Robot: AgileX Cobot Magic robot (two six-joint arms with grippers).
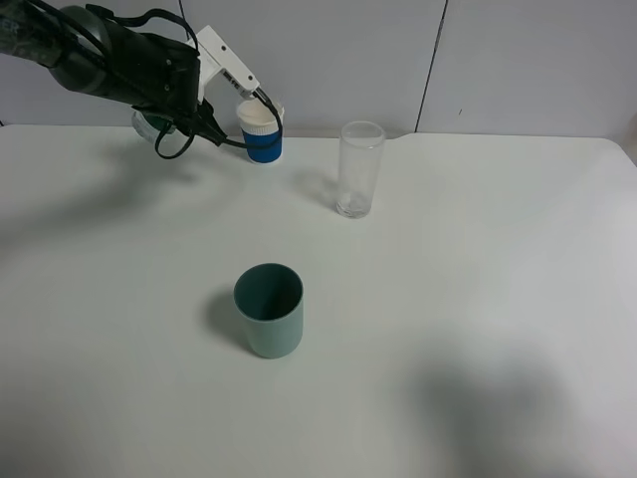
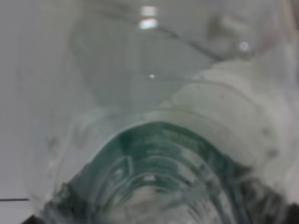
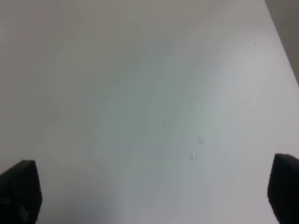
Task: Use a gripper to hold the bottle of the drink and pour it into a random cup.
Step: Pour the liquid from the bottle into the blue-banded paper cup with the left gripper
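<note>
Bottle (image 2: 154, 158) blurred close-up, largely hidden behind left arm (image 1: 119, 55)

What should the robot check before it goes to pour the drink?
1. Bottle held firmly by left gripper: cannot tell; the bottle fills the left wrist view and the jaws are hidden.
2. Teal cup upright, mouth open: ok.
3. Clear glass upright: ok.
4. White-and-blue cup clear of the left gripper: cannot tell; they overlap in the high view.
5. Right gripper open and away from the cups: ok.
</note>
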